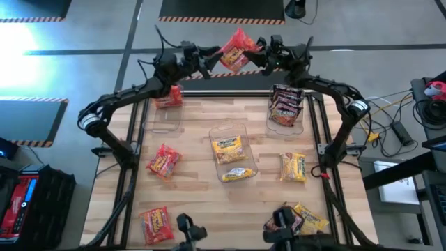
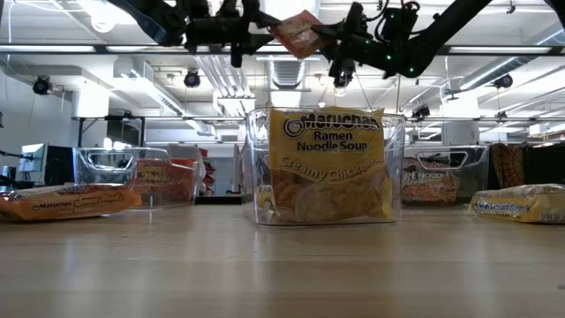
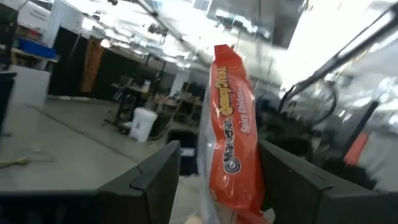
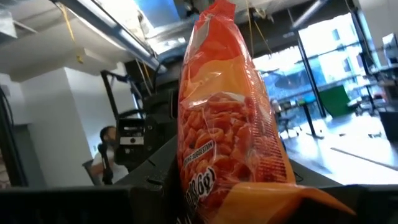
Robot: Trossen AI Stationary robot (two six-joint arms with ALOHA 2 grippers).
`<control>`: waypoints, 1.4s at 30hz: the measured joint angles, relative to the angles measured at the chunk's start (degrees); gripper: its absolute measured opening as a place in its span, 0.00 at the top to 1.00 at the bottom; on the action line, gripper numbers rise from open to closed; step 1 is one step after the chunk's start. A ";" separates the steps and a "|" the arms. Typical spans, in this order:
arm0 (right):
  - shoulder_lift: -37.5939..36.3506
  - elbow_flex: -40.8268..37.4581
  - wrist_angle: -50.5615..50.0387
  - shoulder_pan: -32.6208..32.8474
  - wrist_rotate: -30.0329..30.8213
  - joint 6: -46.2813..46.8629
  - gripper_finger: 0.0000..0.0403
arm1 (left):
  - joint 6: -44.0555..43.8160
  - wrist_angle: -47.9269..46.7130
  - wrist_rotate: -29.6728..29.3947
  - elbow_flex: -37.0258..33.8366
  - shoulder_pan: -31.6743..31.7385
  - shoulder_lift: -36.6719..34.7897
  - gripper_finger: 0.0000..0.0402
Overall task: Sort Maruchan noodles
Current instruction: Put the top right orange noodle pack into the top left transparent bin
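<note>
Packet held in the air past the table's far edge

Room around the middle bin (image 1: 214,134) is mixed. The wooden table (image 1: 198,199) lies bare just in front of it and on the strip behind it. Loose packets sit off to both sides and toward the near edge.

The red packet (image 1: 237,49) hangs high above and well behind the middle bin, beyond the table's far edge, between the two arms. Its broad printed face is turned upward and its long axis runs slantwise from one gripper toward the other. It is a flat, crinkly, glossy plastic rectangle.

The right gripper (image 1: 260,50) is clamped on one end of the red packet. The left gripper (image 1: 209,57) sits at the other end with its fingers spread, the packet standing loose between them.

The middle bin is clear, hard plastic, with a yellow packet (image 2: 327,163) standing upright inside
</note>
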 joint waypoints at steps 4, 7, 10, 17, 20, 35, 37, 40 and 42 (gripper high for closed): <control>0.02 0.00 -4.92 -1.56 -2.07 -0.82 0.68 | 5.81 -8.09 0.38 0.09 1.57 -0.15 0.51; 0.02 0.04 -10.55 -2.71 -2.72 -2.45 0.68 | 9.18 -13.39 -0.35 0.09 2.19 -0.11 0.50; 0.00 0.22 -15.83 -3.74 -3.36 -5.10 0.68 | 12.19 -16.70 -1.32 0.09 2.27 -0.09 0.50; -0.02 0.37 -20.34 -4.61 -3.34 -6.91 0.68 | 19.23 -25.96 -4.97 0.07 2.14 -0.07 0.50; -0.01 1.19 -20.67 -4.61 -4.25 -6.89 0.68 | 20.62 -28.63 -8.68 0.07 2.12 -0.04 0.50; 0.35 16.89 -40.38 -5.98 -5.38 -11.67 0.68 | 19.77 -38.15 -24.84 0.02 1.38 0.00 0.50; 0.79 19.44 -44.38 -5.98 -5.28 -14.08 0.68 | 19.77 -39.18 -26.53 0.00 1.06 -0.01 0.50; 1.91 22.56 -49.85 -5.98 -4.31 -17.57 0.68 | 20.42 -40.64 -27.93 0.00 0.64 0.00 0.50; 2.84 24.23 -52.61 -5.98 -3.81 -18.90 0.68 | 20.81 -41.44 -27.96 0.00 0.48 0.00 0.50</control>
